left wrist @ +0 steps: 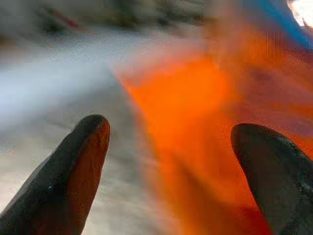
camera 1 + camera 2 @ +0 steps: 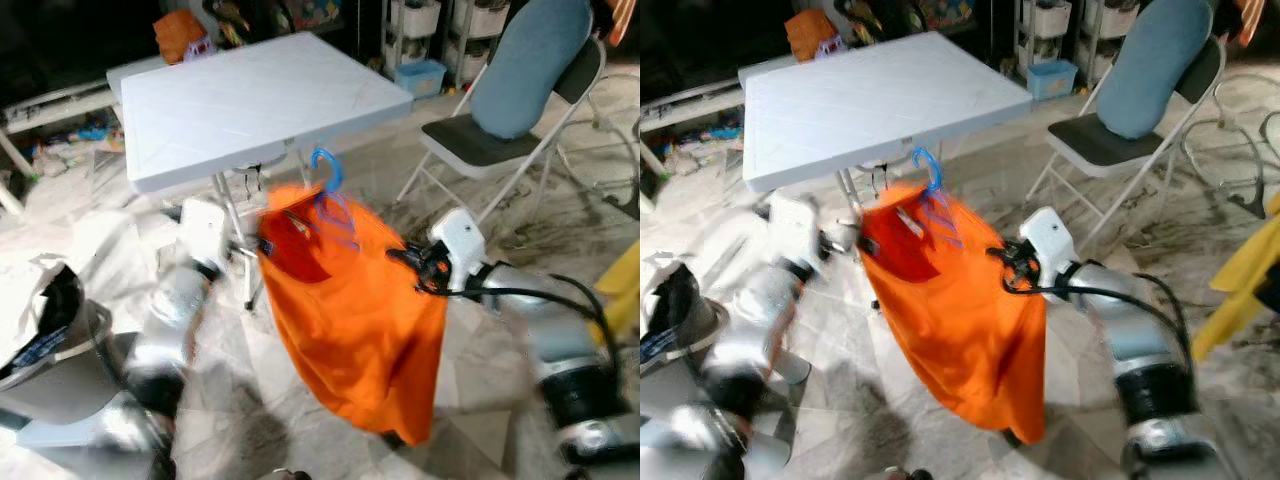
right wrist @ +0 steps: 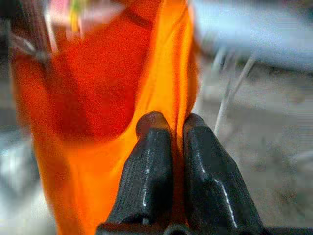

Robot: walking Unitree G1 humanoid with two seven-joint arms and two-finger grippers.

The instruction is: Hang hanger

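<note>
Hanger: the blue hanger (image 2: 328, 190) sits inside an orange garment (image 2: 350, 310), its hook standing up near the front edge of the white folding table (image 2: 250, 100).
Left eye view: the garment hangs between the two arms. The right gripper (image 2: 425, 268) holds its right shoulder; the left gripper (image 2: 245, 245) is just beside its left edge, blurred. A folding chair (image 2: 500, 130) stands far right.
Right eye view: the same scene; the hook (image 2: 927, 170) is free in the air, caught on nothing.
Left wrist view: the black fingers (image 1: 68, 181) are spread wide with orange cloth between them, not pressing it.
Right wrist view: the two fingers (image 3: 149, 166) are pinched together on a fold of the orange fabric.
Risk, grip: the hold looks to be on cloth alone, so the hanger could slide out of the neck.
Risk, weight: carried on one side, the garment may tilt and drop.
Risk, snag: the loose hem could catch the table leg (image 2: 232, 215).
</note>
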